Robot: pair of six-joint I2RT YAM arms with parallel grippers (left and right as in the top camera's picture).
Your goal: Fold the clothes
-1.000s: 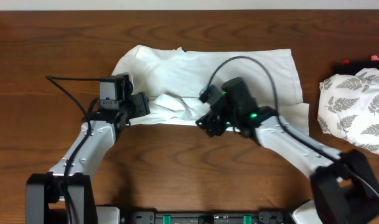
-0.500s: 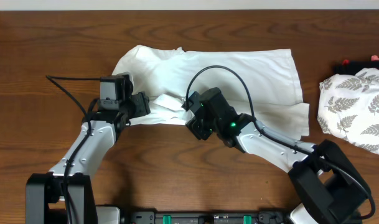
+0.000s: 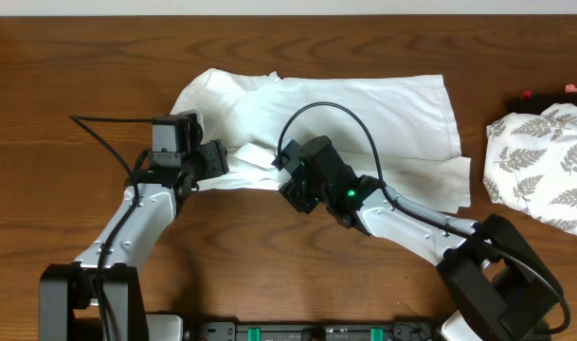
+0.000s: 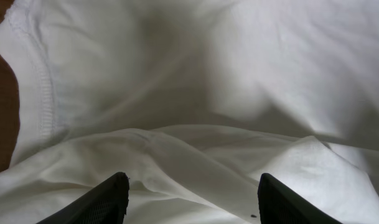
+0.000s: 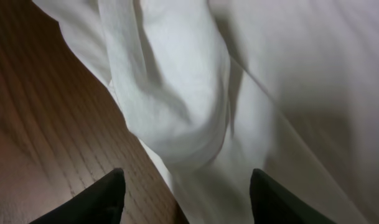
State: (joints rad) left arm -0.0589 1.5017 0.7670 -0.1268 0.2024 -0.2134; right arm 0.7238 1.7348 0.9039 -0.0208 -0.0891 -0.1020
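A white T-shirt (image 3: 364,114) lies rumpled across the middle of the wooden tabletop (image 3: 80,76), its near edge bunched where both arms meet it. From overhead, the left tool (image 3: 217,159) and right tool (image 3: 290,182) hide their own fingertips. Only the wrist cameras show each tool's jaws standing apart, gripping nothing, over folds of cloth. A leaf-print cloth (image 3: 544,170) is cut off at the right edge.

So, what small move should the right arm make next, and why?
Probably lower the right gripper a little and close it on the bunched fold of the white T-shirt. Its fingers stand apart on either side of that fold at the shirt's near edge, beside the table, and nothing is pinched yet.
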